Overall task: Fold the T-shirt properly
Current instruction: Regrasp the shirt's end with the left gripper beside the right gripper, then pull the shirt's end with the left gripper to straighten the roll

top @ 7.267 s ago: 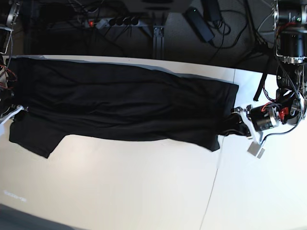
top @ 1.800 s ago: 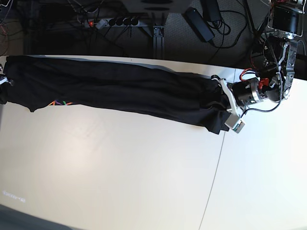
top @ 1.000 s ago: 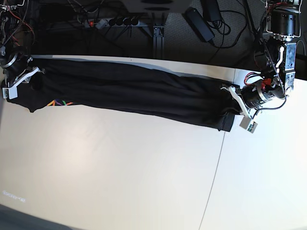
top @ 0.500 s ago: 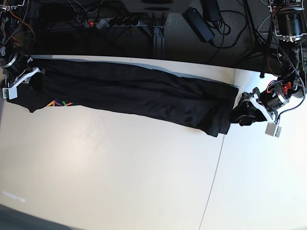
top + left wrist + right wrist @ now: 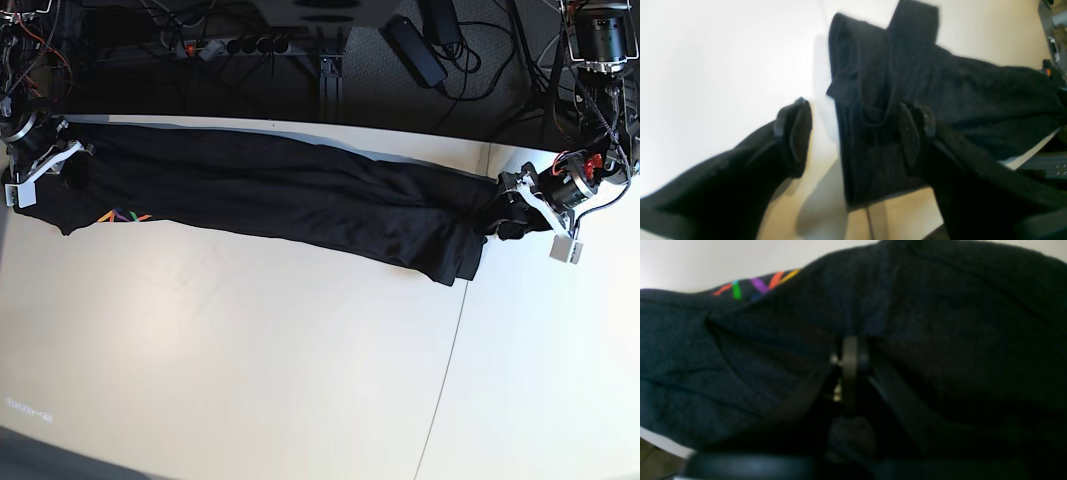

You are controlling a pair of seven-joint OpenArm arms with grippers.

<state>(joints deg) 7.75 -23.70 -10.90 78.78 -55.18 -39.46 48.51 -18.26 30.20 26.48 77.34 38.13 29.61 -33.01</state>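
Since half a second ago: left gripper (image 5: 510, 212) nearer the hem, T-shirt (image 5: 260, 195) unmoved.

Base view: black T-shirt folded lengthwise into a long band, 9 to 3 o'clock across white table (image 5: 250, 380); rainbow band (image 5: 124, 215) at 9 o'clock end.

Left wrist view: jaws wide apart, empty, hem end at 12 o'clock.

Right wrist view: right gripper (image 5: 850, 370) pinched together on T-shirt fabric.

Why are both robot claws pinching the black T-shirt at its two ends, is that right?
Not quite. Only the right gripper is pinched shut on the T-shirt, as the right wrist view shows. The left gripper is wide open in the left wrist view, with the shirt's end lying flat on the table.
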